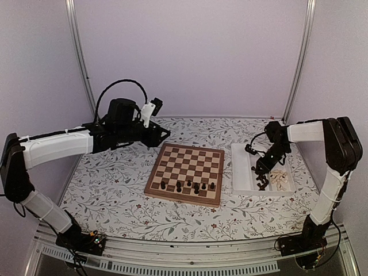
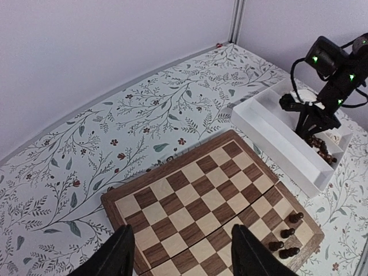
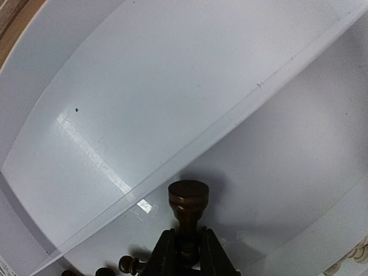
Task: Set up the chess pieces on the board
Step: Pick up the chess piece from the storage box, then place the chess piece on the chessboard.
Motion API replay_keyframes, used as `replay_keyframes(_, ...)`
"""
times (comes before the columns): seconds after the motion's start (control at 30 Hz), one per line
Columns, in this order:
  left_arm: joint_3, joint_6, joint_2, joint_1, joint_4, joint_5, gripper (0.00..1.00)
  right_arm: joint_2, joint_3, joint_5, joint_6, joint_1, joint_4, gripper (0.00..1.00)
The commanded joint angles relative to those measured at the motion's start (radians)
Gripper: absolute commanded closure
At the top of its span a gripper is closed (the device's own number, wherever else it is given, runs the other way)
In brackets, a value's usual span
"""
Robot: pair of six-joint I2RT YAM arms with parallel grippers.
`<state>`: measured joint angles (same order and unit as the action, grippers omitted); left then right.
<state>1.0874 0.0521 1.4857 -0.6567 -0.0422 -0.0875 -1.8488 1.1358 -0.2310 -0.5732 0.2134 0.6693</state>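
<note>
The wooden chessboard (image 1: 186,173) lies mid-table with several dark pieces (image 1: 188,186) along its near rows; it also shows in the left wrist view (image 2: 207,207), with dark pieces (image 2: 286,238) at its right corner. My left gripper (image 2: 181,256) is open and empty, hovering above the board's far left part (image 1: 164,133). My right gripper (image 3: 187,256) is down in the white tray (image 1: 247,172), shut on a dark brown piece (image 3: 187,210) whose round base points toward the camera. More dark pieces (image 1: 263,181) and cream pieces (image 1: 280,178) lie in the tray.
The tray's dividing wall (image 3: 190,144) runs diagonally just beyond the held piece. Two loose dark pieces (image 3: 129,265) lie by the right fingers. A floral cloth (image 1: 115,184) covers the table; metal frame posts (image 1: 80,57) stand at the back.
</note>
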Motion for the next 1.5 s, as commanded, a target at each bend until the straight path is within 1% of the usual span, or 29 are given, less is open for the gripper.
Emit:
replay_keyframes(0.0,0.021,-0.004,0.019,0.009,-0.012,-0.063,0.41,0.01,-0.011,-0.001,0.006,-0.006,-0.001,0.87)
replay_keyframes(0.13,0.023,-0.016,0.027,-0.003,0.0,-0.153,0.43,0.121,-0.015,-0.012,-0.006,-0.005,0.03,0.88)
replay_keyframes(0.23,0.032,0.016,0.041,-0.029,0.019,-0.225,0.43,0.214,-0.011,-0.107,-0.036,-0.002,0.071,0.88)
replay_keyframes(0.3,0.04,0.07,0.059,-0.046,0.055,-0.256,0.42,0.263,-0.009,-0.149,-0.046,0.014,0.084,0.89)
replay_keyframes(0.37,0.058,0.129,0.085,-0.063,0.081,-0.299,0.39,0.294,-0.006,-0.185,-0.062,0.048,0.101,0.89)
replay_keyframes(0.47,0.088,0.254,0.131,-0.083,0.13,-0.368,0.38,0.341,0.009,-0.242,-0.085,0.132,0.121,0.89)
replay_keyframes(0.53,0.088,0.344,0.163,-0.093,0.2,-0.419,0.38,0.36,0.033,-0.281,-0.097,0.191,0.136,0.89)
replay_keyframes(0.67,0.12,0.48,0.252,-0.134,0.291,-0.476,0.38,0.349,0.105,-0.311,-0.11,0.296,0.178,0.89)
replay_keyframes(0.77,0.157,0.517,0.308,-0.181,0.312,-0.481,0.38,0.309,0.163,-0.31,-0.119,0.353,0.207,0.89)
replay_keyframes(0.93,0.217,0.547,0.374,-0.224,0.296,-0.49,0.41,0.261,0.223,-0.307,-0.124,0.403,0.225,0.89)
replay_keyframes(1.17,0.235,0.562,0.411,-0.237,0.288,-0.535,0.45,0.249,0.236,-0.293,-0.117,0.425,0.227,0.89)
replay_keyframes(1.3,0.224,0.569,0.416,-0.237,0.28,-0.494,0.46,0.258,0.241,-0.287,-0.114,0.425,0.227,0.89)
replay_keyframes(1.47,0.234,0.576,0.438,-0.236,0.272,-0.493,0.47,0.267,0.249,-0.297,-0.114,0.425,0.231,0.89)
